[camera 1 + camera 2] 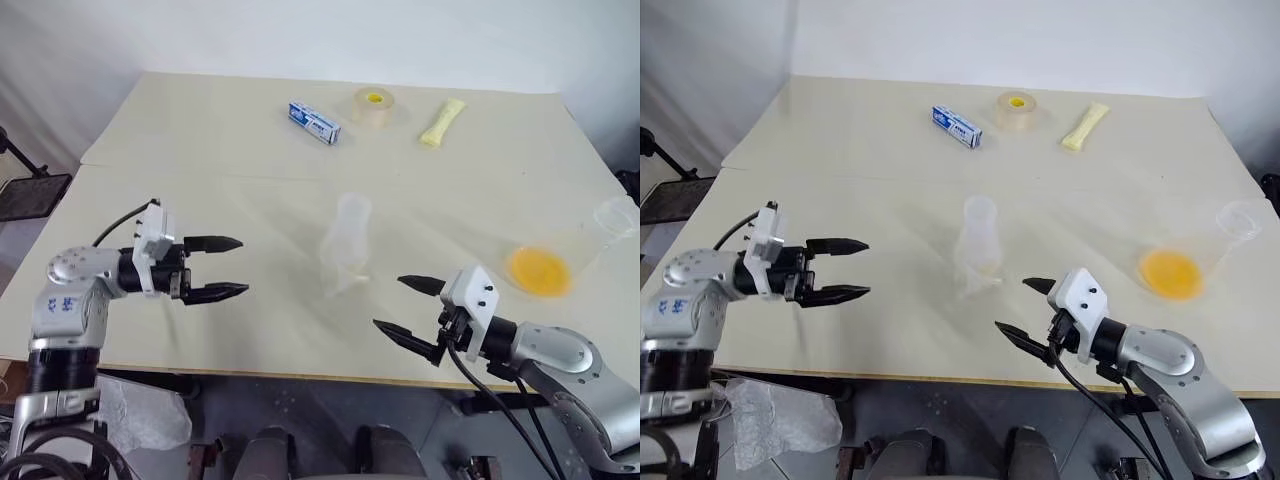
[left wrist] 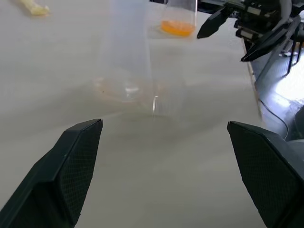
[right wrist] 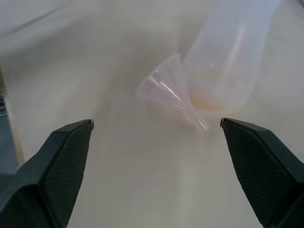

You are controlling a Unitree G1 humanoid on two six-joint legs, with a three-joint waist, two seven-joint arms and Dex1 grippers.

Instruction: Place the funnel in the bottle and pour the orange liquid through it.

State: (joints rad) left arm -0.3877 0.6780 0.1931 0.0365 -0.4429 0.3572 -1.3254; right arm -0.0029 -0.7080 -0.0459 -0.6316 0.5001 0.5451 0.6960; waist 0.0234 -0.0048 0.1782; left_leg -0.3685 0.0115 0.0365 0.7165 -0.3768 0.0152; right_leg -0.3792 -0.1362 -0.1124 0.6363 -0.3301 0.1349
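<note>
Both hands, left (image 1: 232, 268) and right (image 1: 408, 308), wide open, empty. Funnel (image 3: 173, 92) lying on bench (image 1: 200, 140) against bottle (image 1: 346, 245).

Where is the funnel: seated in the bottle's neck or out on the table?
Out. The funnel lies on its side on the table beside the bottle.

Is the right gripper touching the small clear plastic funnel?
Apart. The right wrist view shows bare table between the open right gripper and the funnel.
</note>
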